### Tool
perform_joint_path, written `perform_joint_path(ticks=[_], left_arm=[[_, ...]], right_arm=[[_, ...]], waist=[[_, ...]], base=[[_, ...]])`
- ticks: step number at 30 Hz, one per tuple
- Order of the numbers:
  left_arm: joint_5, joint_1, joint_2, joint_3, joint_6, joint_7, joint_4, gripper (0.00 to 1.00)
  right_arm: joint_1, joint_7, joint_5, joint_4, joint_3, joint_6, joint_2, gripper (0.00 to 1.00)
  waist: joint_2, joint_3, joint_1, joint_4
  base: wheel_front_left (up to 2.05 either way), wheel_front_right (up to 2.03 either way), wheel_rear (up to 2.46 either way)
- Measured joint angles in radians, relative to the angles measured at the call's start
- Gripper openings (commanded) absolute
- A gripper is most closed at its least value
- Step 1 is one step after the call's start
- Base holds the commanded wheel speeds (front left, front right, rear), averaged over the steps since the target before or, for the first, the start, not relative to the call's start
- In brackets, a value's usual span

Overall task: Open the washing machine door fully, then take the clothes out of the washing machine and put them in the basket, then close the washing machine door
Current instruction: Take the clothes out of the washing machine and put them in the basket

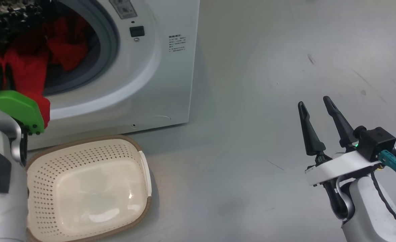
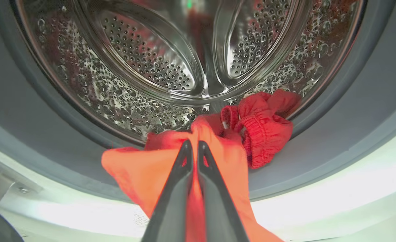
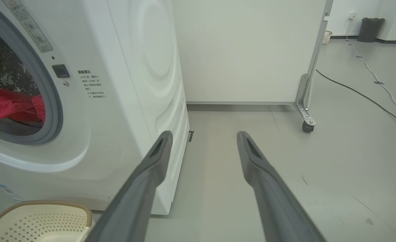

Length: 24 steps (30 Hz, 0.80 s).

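The head camera looks down at the washing machine [image 1: 164, 84] and the basket [image 1: 83, 139] before it. The left wrist camera sits close at the mouth, staring into the drum [image 2: 151, 67]. The right wrist camera hangs low, farther off, facing the machine's corner; all three catch the clothes [image 1: 26, 74].

A pale forearm [image 1: 3, 215] hides the basket [image 1: 83, 154] at its nine o'clock side. The washing machine [image 1: 164, 87] is cut off at twelve o'clock; its printed label [image 1: 177, 43] is too small to read.
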Motion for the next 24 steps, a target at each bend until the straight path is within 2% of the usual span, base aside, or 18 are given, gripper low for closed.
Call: perform_joint_path(ticks=[8, 14, 24], left_arm=[[-0.04, 0.086, -0.019, 0.028, -0.008, -0.093, -0.016, 0.0], [-0.049, 0.121, -0.039, 0.026, -0.034, -0.169, -0.071, 0.0], [-0.049, 0.173, -0.049, 0.017, -0.052, -0.187, -0.177, 0.0]], right_arm=[[0.06, 0.0, -0.003, 0.004, -0.013, 0.0, -0.003, 1.0], [0.084, 0.0, -0.005, 0.004, -0.014, 0.0, -0.003, 1.0], [0.101, 0.0, -0.01, 0.003, -0.01, 0.0, -0.003, 1.0]], waist=[[0.0, -0.077, 0.0, 0.053], [0.0, -0.117, 0.0, 0.078], [0.0, -0.169, 0.0, 0.097]], base=[[0.0, 0.0, 0.0], [0.0, 0.0, 0.0], [0.0, 0.0, 0.0]])
